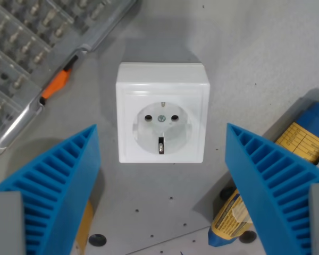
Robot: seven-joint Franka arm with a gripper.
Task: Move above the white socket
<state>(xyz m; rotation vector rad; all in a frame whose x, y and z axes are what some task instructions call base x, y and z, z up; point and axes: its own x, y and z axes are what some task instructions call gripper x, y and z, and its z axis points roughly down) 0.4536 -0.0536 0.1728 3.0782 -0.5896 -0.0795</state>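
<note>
The white socket [162, 114] is a square box with a round recessed face, two pin holes, a centre screw and an earth pin. It stands on the grey table in the middle of the wrist view. My gripper [162, 170] is open and empty. Its two blue ribbed fingers [58, 186] reach up from the bottom corners, one on each side of the socket's near edge, apart from it.
A clear plastic screwdriver-bit case [26, 48] with an orange latch [57, 85] lies at the wrist view's upper left. A blue and yellow packet [303, 141] lies at the right, partly behind the right finger. The grey table [255, 48] has small holes near the bottom.
</note>
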